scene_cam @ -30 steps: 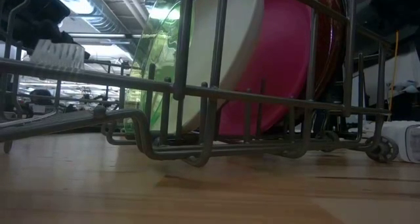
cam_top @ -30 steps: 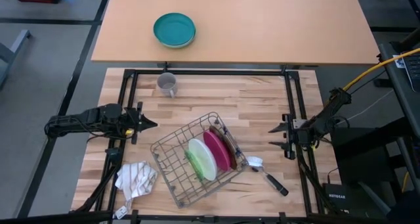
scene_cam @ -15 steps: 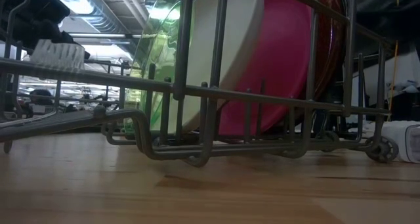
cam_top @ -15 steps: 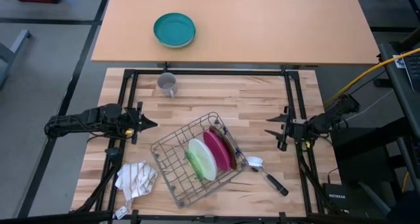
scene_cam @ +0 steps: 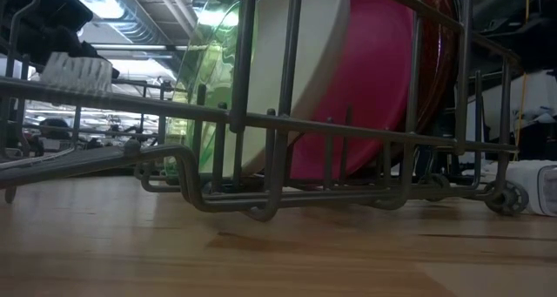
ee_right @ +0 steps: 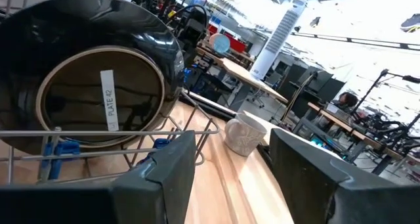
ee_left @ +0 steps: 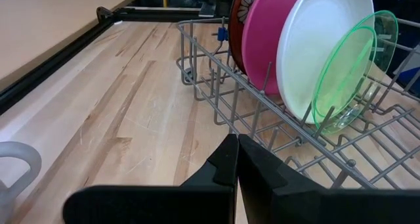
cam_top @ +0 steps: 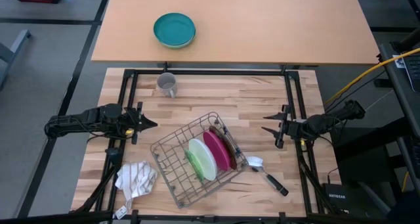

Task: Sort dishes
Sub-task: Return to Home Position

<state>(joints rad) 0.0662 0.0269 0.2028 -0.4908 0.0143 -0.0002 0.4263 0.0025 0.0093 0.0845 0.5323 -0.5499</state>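
Four plates stand on edge side by side in a wire dish rack at the table's near middle: pale green, white, magenta-pink and dark red with pale motifs. The dark red plate's dark underside faces my right wrist view. My left gripper is shut and empty at the table's left side, left of the rack. My right gripper is open and empty at the right, right of the rack.
A small grey mug stands at the far left. A teal bowl sits on the farther table. A striped cloth lies at the near left. A dark-handled utensil lies right of the rack.
My right gripper has moved toward the table's far edge and a little toward the left, and its arm has swung level. The plates and my left gripper have kept still.
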